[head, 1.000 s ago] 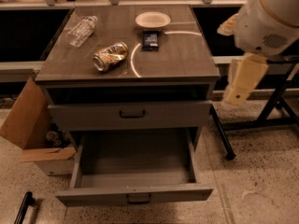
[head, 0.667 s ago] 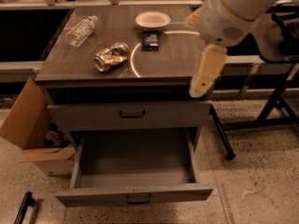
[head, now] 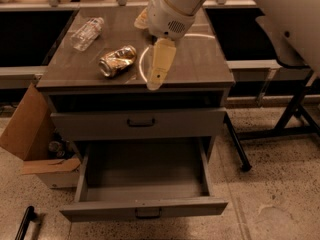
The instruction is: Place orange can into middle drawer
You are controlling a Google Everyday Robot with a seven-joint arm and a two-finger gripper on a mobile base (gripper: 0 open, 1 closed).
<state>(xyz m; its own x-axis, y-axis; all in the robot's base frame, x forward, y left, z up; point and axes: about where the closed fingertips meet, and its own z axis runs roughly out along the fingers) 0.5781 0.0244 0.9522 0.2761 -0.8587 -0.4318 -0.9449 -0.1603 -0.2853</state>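
The scene is a speckled floor (head: 280, 184) carrying a desk (head: 200, 59) with a dark, flat top and drawers stacked beneath it.

1. The orange can (head: 117, 60) lies on its side on the desk top, left of centre and towards the front edge. Its body is dented, and its round silver end faces the front left.
2. The end effector (head: 155, 76) hangs just to the right of the orange can, pointing downward over the front part of the desk top. A narrow strip of bare desk shows between the two, so they are apart. Its cream-coloured tip is about level with the front edge of the desk. Whether the end effector is open or closed cannot be told from this view, and it holds nothing visible.
3. A bright ring of reflected light (head: 142, 64) lies on the desk top between the orange can and the end effector.
4. A clear bottle (head: 87, 33) lies on its side behind and to the left of the orange can, well apart from it.
5. Below the desk top, a grey drawer front (head: 137, 124) with a dark handle is closed.
6. Under it, the middle drawer (head: 145, 209) is pulled fully out; its flat grey floor is bare.
7. A cardboard box (head: 27, 134) leans against the left side of the desk.
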